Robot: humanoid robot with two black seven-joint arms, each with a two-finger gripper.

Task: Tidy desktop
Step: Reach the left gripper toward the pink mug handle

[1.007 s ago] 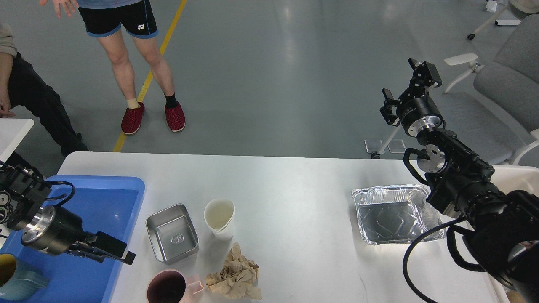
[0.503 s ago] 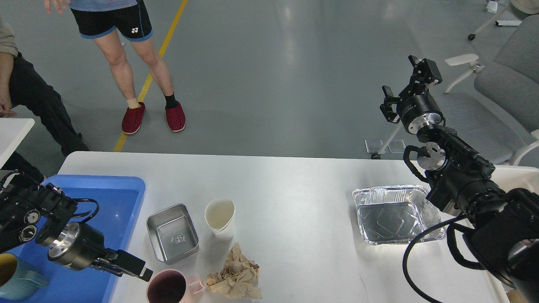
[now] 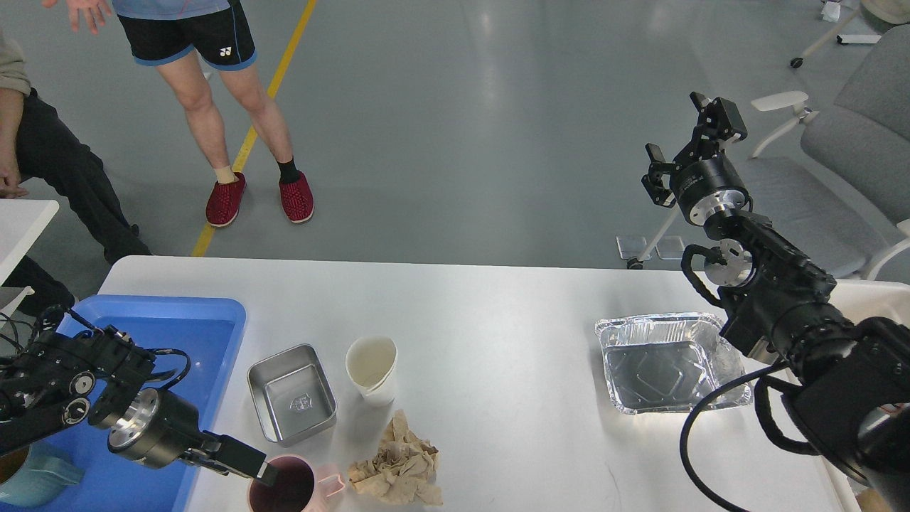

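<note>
White, glossy desktop [image 3: 483,320] fills the foreground, rigid and not for lifting; left gripper [image 3: 256,469], spread indeterminate, reaches the pink mug [image 3: 288,487] rim, the likely hold; right gripper [image 3: 686,142] hangs wide, empty.

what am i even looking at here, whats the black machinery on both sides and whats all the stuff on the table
This is one picture, taken from a humanoid robot's head, looking down at its white desktop. The black parts are its two arms. The left gripper reaches the rim of a pink mug; whether it grips is unclear. The right gripper is raised, open and empty. Also there: a blue tray, a metal tin, a paper cup, a crumpled napkin and a foil tray.
</note>
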